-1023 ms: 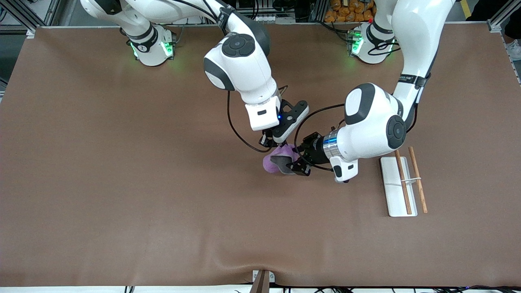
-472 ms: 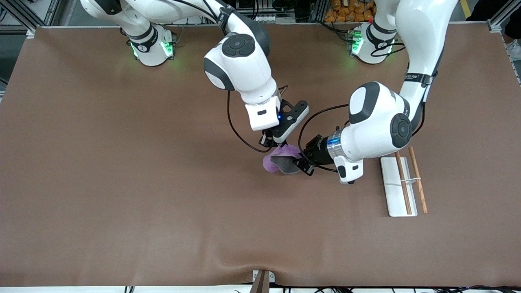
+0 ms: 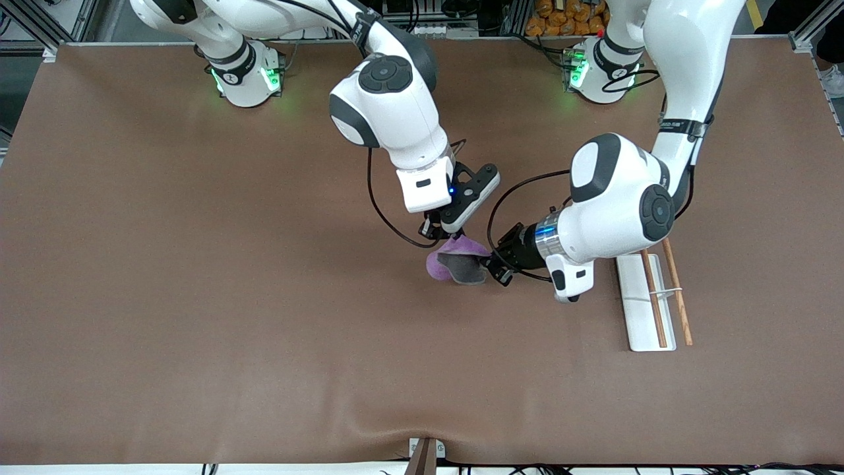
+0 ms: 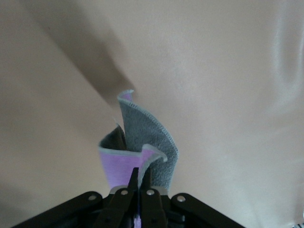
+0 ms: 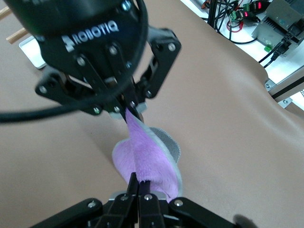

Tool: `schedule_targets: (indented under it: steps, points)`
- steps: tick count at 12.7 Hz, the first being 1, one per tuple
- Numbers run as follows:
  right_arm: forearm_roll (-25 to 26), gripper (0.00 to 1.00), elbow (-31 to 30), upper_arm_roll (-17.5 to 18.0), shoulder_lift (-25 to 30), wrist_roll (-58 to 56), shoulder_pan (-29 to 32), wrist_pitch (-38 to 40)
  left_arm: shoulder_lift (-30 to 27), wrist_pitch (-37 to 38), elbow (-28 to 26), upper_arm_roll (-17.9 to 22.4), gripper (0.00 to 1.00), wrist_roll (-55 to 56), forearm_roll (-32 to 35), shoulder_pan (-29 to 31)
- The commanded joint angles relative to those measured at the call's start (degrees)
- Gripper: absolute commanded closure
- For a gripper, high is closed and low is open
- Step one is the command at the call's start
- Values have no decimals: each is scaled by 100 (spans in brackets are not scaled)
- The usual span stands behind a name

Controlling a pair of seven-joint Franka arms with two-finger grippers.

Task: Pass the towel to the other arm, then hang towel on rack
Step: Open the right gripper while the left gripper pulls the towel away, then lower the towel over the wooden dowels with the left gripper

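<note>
The purple towel, grey on one side, hangs over the middle of the table, stretched between both grippers. My right gripper is shut on its top corner. My left gripper is shut on its edge toward the left arm's end. In the left wrist view my left gripper pinches the towel. In the right wrist view my right gripper pinches the towel, and the left gripper grips its other end. The rack, with its two wooden rods, lies toward the left arm's end.
The brown table mat is bare around the towel. The rack's white base plate also shows in the right wrist view. A small clamp sits at the table edge nearest the front camera.
My left gripper has drawn back a little toward the rack, still at the towel's edge. The right arm and the towel's purple end have stayed in place.
</note>
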State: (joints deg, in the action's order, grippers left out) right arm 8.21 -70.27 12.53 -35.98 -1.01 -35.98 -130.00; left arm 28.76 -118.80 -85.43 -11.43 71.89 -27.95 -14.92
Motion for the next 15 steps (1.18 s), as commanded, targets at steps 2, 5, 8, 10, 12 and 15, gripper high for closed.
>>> schedule_targets:
  steps: [2,5,8,10,12,15]
  points:
    - [76,0,39,21,47,101,64,53,-291,1058,9,18,100,-1235,342,743]
    - [32,0,31,21,65,101,195,62,-301,1631,18,18,100,-2475,816,1244]
    - [14,0,-13,39,143,101,441,158,-239,1703,228,26,100,-3205,949,1421]
    - [5,0,-13,39,161,93,661,351,-239,1737,238,18,100,-4047,1089,1631]
    - [5,0,-22,30,266,84,951,815,-274,1922,246,27,100,-4961,1482,1719]
    - [5,0,-22,39,547,49,1609,2000,-239,1922,246,27,100,-5728,2214,1860]
